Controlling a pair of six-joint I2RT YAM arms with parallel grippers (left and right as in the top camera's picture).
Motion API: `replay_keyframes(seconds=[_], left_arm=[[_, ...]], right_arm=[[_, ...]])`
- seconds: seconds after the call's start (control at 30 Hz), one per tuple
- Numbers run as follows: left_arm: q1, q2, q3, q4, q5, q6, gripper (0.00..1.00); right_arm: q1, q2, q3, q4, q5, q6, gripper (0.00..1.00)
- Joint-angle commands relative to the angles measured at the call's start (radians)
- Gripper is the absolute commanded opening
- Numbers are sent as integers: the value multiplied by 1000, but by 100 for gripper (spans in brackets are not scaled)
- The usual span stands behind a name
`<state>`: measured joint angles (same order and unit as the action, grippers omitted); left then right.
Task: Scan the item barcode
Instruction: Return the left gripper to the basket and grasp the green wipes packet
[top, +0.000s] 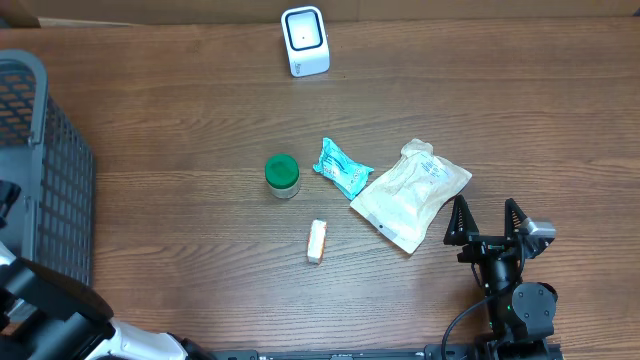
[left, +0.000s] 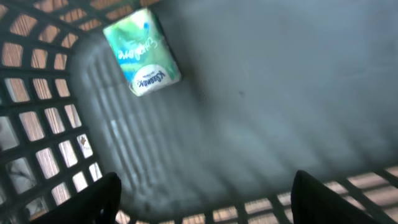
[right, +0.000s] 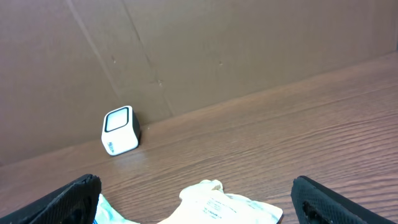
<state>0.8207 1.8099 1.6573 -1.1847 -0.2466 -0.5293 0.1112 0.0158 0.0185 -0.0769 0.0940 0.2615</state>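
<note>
My right claw (top: 485, 207) is spread wide with nothing in it. It hangs well above the table (top: 180, 110), pointing at the white pouch (top: 410, 192) that lies flat just ahead of it, beside the teal packet (top: 343, 167). The scanner (top: 305, 40) sits well apart, at the far edge. My left claw (left: 206, 177) is spread and empty too, hanging inside the basket (top: 55, 180), where a tissue pack (left: 142, 56) lies on the floor. I judge the pouch to be my next item. It looks light, soft and crinkly, a slack bag that will likely sag and fold if I pinch it by a corner. I would take it across the near edge, gripping flat film rather than the bulge, and keep the printed face free to turn toward the scanner's window. The film may be slippery, so it wants a firm squeeze
</note>
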Motion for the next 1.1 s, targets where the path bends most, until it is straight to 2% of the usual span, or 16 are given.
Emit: replay_keyframes(seconds=[0.0,0.1,0.17,0.5,0.67,0.77,0.8,0.97,1.0,1.07], left_arm=[[13,23,-122,97,-83,-30,73],[24,23,-204,208,-82,-5,85],[36,23,-251,277,-82,38,86],[127,36,-295,431,-77,119,81],[169,91,-295,487,-16,189,77],[169,145,-295,503,-14,193,68],[169,162,-295,505,-14,193,52],[169,200,-295,504,-15,193,15],[169,199,-295,504,-15,193,4],[169,197,-293,499,-14,193,4]], right_arm=[[-1,-3,-10,4,10,-4,100],[-1,-3,-10,5,10,-4,100],[-1,-3,-10,5,10,-4,100],[-1,-3,-10,4,10,-4,100],[-1,-3,-10,4,10,-4,100],[-1,-3,-10,5,10,-4,100],[-1,-3,-10,5,10,-4,100],[-1,-3,-10,5,10,-4,100],[-1,-3,-10,5,10,-4,100],[-1,-3,-10,5,10,-4,100]])
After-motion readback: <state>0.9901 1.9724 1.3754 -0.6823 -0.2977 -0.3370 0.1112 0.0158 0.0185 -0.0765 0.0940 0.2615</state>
